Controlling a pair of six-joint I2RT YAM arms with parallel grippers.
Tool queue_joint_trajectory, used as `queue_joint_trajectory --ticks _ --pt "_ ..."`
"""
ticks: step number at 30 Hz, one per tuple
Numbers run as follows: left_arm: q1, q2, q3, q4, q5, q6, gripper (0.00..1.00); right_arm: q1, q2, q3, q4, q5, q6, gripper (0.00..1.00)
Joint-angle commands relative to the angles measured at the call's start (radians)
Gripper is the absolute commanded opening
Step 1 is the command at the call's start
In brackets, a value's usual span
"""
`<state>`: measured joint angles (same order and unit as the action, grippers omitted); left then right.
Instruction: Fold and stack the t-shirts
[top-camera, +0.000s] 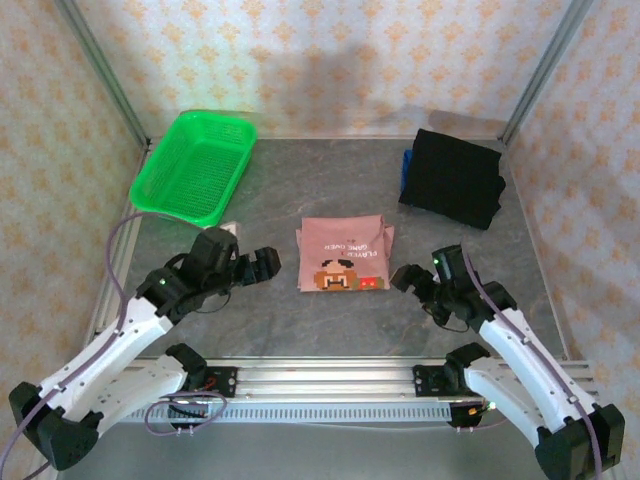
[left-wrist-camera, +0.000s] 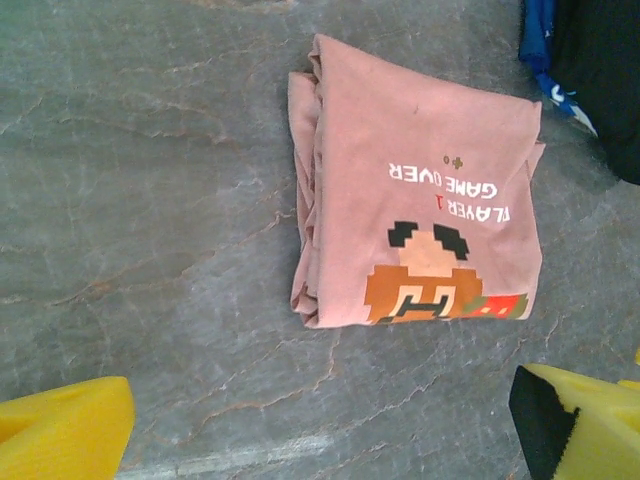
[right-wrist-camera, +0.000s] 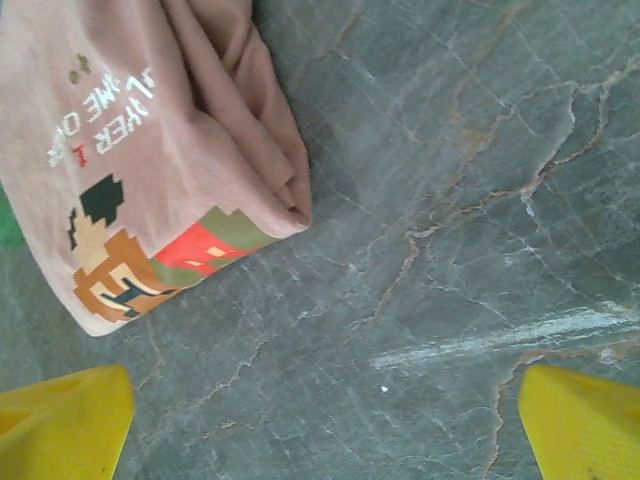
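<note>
Pink t-shirt (top-camera: 345, 255) folded on table (top-camera: 300, 320) centre, between left gripper (top-camera: 263, 264) and right gripper (top-camera: 406, 277), both spread wide, empty; black t-shirt (top-camera: 452, 178) far right. Next, we judge: pinch pink bundle's side edges through all layers, lift level, land square on black.

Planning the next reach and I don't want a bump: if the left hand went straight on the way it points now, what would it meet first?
Probably the pink t-shirt, at its bunched side edge. The open left hand aims at it across the table, though its height is unclear.
</note>
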<state>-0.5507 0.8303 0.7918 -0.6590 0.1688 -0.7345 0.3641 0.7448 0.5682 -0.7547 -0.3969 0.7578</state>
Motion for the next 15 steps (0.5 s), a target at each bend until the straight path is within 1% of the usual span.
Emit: queue_joint_trajectory --ticks 1,5,8,15 --pt "-0.010 -0.037 -0.042 -0.030 -0.045 -0.036 0.98 0.009 -0.012 -0.025 0.039 0.001 0.017 0.98" --pt "-0.012 -0.070 -0.077 -0.032 -0.049 -0.045 0.98 0.008 -0.013 -0.052 0.082 -0.019 0.022 0.99" --pt "-0.012 -0.077 -0.100 -0.017 -0.042 -0.049 1.00 0.009 -0.007 -0.066 0.138 -0.026 0.020 0.99" --pt "-0.012 -0.060 -0.120 0.041 -0.016 -0.050 1.00 0.009 0.136 -0.044 0.271 -0.061 -0.004 0.99"
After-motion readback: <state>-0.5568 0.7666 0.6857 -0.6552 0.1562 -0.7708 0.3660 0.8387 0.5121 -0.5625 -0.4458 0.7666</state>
